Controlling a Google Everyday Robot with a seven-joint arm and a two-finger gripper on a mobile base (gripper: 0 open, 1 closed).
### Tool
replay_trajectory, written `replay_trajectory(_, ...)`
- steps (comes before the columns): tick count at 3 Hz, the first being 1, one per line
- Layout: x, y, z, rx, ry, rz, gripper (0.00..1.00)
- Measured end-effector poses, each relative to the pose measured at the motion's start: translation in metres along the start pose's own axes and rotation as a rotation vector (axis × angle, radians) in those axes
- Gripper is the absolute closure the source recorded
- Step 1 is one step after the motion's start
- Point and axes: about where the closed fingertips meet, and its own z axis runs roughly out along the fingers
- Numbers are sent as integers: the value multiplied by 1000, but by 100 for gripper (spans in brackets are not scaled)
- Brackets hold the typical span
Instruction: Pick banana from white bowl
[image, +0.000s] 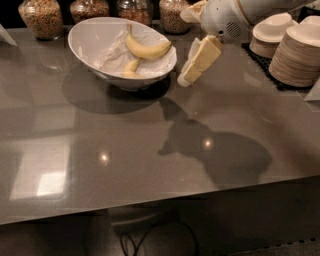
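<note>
The long curved yellow banana (146, 50) lies in the white bowl (85, 37) at the back left of the grey counter, on crumpled white paper. A smaller, paler banana (131, 67) lies just in front of it in the same bowl. My gripper (186, 79) hangs from the white arm at the upper right and points down and left. It is just right of the bowl's rim, above the counter, apart from the banana and holding nothing that I can see.
Several glass jars of grains (42, 17) stand along the back edge behind the bowl. Stacks of beige plates (297, 55) and small bowls (272, 30) stand at the right on a dark mat. The arm's shadow (215, 150) falls on the counter's middle.
</note>
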Motion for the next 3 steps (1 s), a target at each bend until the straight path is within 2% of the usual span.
replay_trajectory(1, -25, -30, 34, 53, -28, -129, 0)
replay_trajectory(3, -54, -69, 70, 134, -59, -264, 0)
